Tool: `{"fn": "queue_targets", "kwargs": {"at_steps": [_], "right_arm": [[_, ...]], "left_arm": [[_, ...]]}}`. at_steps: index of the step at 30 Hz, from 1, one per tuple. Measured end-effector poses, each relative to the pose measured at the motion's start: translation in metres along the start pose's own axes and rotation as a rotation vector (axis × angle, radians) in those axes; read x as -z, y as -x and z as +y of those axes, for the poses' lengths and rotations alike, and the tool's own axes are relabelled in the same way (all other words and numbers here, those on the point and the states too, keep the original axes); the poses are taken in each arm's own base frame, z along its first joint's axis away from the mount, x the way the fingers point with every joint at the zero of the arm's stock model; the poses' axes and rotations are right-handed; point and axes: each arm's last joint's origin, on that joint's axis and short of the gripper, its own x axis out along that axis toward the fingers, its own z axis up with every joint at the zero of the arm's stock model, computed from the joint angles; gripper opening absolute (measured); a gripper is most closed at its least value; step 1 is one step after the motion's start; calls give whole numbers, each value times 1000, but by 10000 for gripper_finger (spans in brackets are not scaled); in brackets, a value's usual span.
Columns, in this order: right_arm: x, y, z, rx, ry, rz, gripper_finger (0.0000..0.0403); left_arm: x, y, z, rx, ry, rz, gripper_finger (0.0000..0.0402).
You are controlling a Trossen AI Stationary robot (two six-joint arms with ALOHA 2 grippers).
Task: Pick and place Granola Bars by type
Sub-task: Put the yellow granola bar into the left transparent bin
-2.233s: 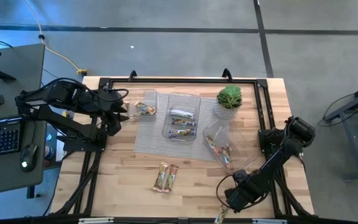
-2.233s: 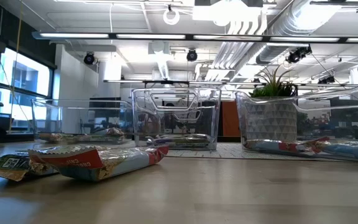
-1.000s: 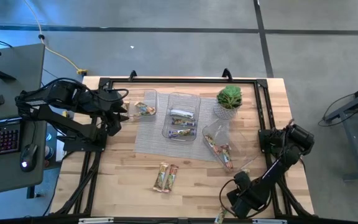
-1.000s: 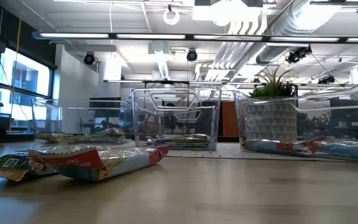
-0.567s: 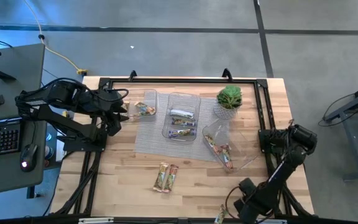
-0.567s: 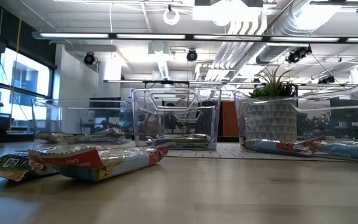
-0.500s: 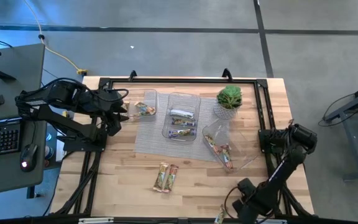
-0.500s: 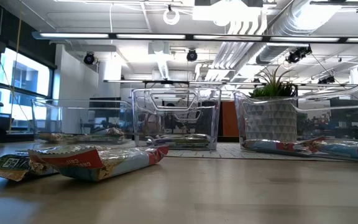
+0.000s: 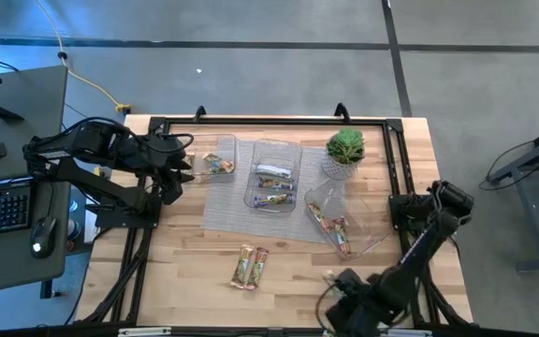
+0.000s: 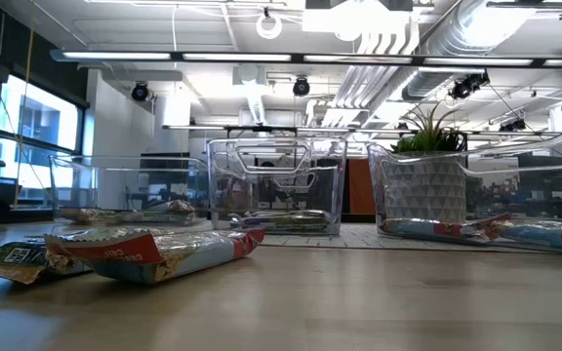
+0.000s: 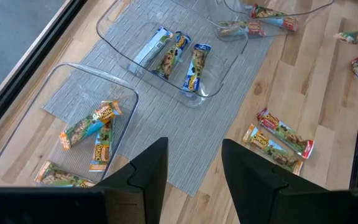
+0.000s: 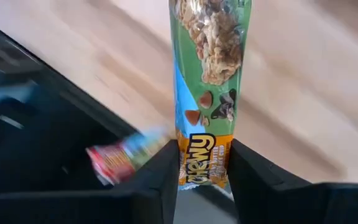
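My right gripper (image 12: 202, 149) hovers over the table's near edge (image 9: 333, 286), shut on a green-wrapped granola bar (image 12: 209, 68). Two tan and red bars (image 9: 250, 267) lie flat on the wood at mid-table. More bars lie in three clear trays: left (image 9: 218, 161), middle (image 9: 274, 174) and right (image 9: 337, 223). A red-wrapped bar (image 12: 120, 158) lies below the held one. My left gripper (image 11: 194, 152) waits, open, above the table's left edge (image 9: 176, 176), holding nothing. My right gripper pinches the bar's orange printed end (image 12: 202, 163) between its two fingers (image 12: 160, 180). The fingers come from above, pointing steeply down, and lie along the bar. The bar hangs below them, clear of the table.
A small potted plant (image 9: 344, 150) stands at the far right beside the trays. A grey woven mat (image 9: 223, 211) lies under the trays. A black frame (image 9: 269, 120) runs round the tabletop. Bare wood shows between the loose bars and the right arm.
My right gripper has risen from the table's near edge and swung toward the left, turning as it went. The green bar has come up with it, lifted clear of the wood where it lay.
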Motion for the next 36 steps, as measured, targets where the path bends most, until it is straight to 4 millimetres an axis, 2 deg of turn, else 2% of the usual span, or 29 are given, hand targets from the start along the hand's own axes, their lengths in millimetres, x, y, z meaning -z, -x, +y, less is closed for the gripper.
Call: {"fn": "queue_targets", "kwargs": {"at_steps": [4,8,15,20,22,29,32,36], "right_arm": [[-35,1,11,-26,49,-142,108],[-83,3,21,-9,106,-263,108],[-168,12,37,-9,461,-428,108],[-229,19,47,-88,660,-586,108],[-255,24,47,-126,712,-652,108],[-337,37,38,-244,711,-899,108],[-368,28,33,-326,684,-960,108],[-402,6,28,-427,667,-1010,108]], "left_arm": [[0,0,0,0,0,0,147],[0,0,0,0,0,0,147],[0,0,0,0,0,0,147],[0,0,0,6,-9,5,147],[2,0,1,-6,-68,25,147],[3,2,1,14,-81,20,147],[2,0,0,22,-89,32,147],[-4,-3,-1,-67,-148,-42,147]]}}
